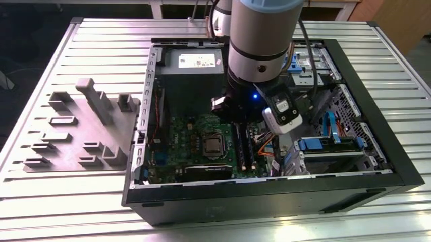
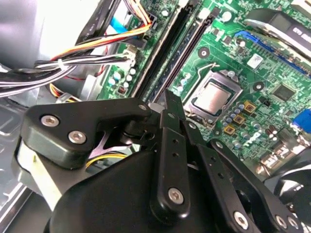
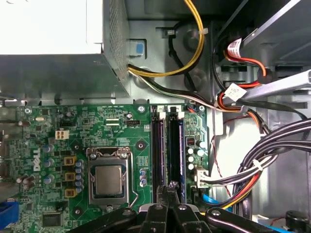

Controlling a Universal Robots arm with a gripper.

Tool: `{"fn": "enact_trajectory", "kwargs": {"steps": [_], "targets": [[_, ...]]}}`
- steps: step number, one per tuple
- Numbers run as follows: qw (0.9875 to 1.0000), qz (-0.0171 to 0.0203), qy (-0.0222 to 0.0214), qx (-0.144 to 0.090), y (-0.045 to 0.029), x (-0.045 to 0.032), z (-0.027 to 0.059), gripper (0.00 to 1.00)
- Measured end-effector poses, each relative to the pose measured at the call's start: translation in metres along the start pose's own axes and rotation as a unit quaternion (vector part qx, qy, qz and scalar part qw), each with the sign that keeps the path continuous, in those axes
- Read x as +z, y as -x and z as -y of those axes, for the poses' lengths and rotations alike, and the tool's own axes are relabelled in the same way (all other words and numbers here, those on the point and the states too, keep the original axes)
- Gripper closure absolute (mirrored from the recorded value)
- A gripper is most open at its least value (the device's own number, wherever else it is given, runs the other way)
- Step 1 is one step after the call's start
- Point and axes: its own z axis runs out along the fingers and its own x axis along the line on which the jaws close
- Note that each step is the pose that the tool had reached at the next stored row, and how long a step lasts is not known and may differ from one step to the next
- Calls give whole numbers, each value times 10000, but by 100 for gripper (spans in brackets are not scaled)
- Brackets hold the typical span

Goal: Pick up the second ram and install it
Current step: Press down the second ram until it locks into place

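Observation:
My gripper [image 3: 170,186] hangs low inside the open computer case [image 1: 377,166], over the green motherboard [image 3: 121,131]. Its two black fingers are shut tip to tip, with nothing visible between them. The tips stand over the middle of the two long black sockets [image 3: 167,150] [image 2: 177,53], roughly on the line between them. A thin blue-green edge [image 3: 181,145] runs along the socket nearer the cables. I cannot tell whether the second ram is seated there. In the exterior view the arm's wrist [image 1: 259,60] covers the gripper.
The processor socket [image 3: 109,180] lies beside the sockets, and the grey power-supply box [image 3: 53,63] sits beyond the board. Cable bundles [image 3: 262,160] run close on the sockets' other side. Grey holder blocks [image 1: 81,131] stand on the slatted table at the exterior view's left.

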Motion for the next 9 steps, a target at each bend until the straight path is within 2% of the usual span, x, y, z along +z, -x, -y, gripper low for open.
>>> {"fn": "enact_trajectory", "kwargs": {"steps": [9], "targets": [[10000,0,1,0,1,-21,-1,90]]}}
